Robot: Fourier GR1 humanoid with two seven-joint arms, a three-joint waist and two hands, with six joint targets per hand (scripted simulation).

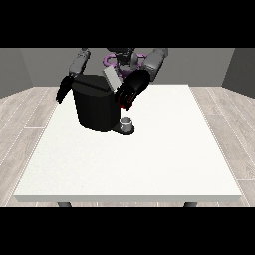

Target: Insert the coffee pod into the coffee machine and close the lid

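You are looking across a large white rectangular counter (149,164) toward the robot at its far edge. On the far left part of the counter stands a black, barrel-shaped coffee machine (94,107), with a grey lid (111,77) tilted up at its top right. A small grey cup (127,121) sits on the machine's low base at its right foot.

The hand at the view's right (130,89) hangs just beside the machine's upper right corner, close under the raised lid and above the cup. Its fingers point down and look curled; a small red patch shows at their lower edge. You cannot tell whether this is the coffee pod, or whether the hand holds it.

The hand at the view's left (63,90) hangs beside the machine's left wall, fingers down and relaxed, holding nothing.
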